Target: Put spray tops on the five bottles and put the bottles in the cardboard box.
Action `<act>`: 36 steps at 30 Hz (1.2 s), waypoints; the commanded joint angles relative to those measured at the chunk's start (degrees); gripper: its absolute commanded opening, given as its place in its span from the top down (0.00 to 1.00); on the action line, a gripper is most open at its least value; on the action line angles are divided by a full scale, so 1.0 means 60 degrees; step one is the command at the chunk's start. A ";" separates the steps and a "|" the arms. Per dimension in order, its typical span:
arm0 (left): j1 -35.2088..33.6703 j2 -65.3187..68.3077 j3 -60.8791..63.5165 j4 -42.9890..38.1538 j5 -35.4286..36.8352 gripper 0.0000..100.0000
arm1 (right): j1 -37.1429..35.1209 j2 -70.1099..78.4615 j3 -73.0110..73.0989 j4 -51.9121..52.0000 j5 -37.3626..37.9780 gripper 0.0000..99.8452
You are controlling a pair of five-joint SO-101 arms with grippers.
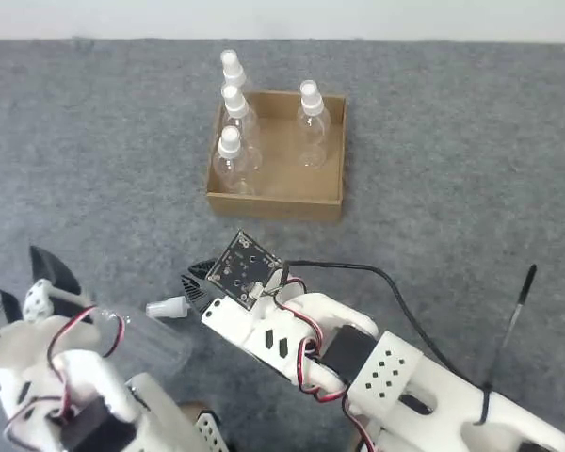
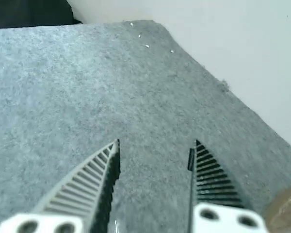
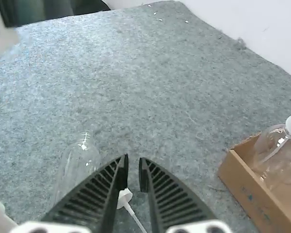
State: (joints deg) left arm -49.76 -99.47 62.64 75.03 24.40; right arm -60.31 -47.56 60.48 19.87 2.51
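A white spray top [image 1: 167, 306] lies loose near the closed jaws of the right gripper [image 3: 133, 159], just beside a clear bottle [image 1: 153, 341] that is laid on its side on the grey surface [image 1: 452, 141]. The left gripper [image 2: 156, 142] is held spread apart, with bare surface seen between its jaws. Four capped bottles [image 1: 229, 141] are stood upright in the cardboard box [image 1: 275, 205], three of them along one side.

Four clear spray-topped bottles [image 1: 234, 169] stand at the cardboard box [image 1: 275, 205], three lined along its left wall and one by its right. In front of the box lies a fifth bottle [image 1: 149, 344], a loose spray top [image 1: 167, 306] beside the right gripper [image 1: 196, 282].
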 commanded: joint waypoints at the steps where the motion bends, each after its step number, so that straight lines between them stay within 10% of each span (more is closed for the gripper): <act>1: -0.0015 0.0044 -0.0872 0.0703 0.0088 0.78 | -0.0125 -0.0271 -0.1070 0.0168 0.0059 0.99; 10: -0.0015 0.0044 -0.0799 0.0747 0.0117 0.78 | -0.1458 0.1897 -0.2154 0.0960 0.0132 0.79; 36: -0.1538 0.0044 -0.0637 0.0000 0.0806 0.78 | -0.2366 0.5692 -0.3648 0.0681 0.0132 0.78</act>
State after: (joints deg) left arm -58.11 -99.47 60.53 77.32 28.00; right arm -72.88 -14.07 42.64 25.32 2.59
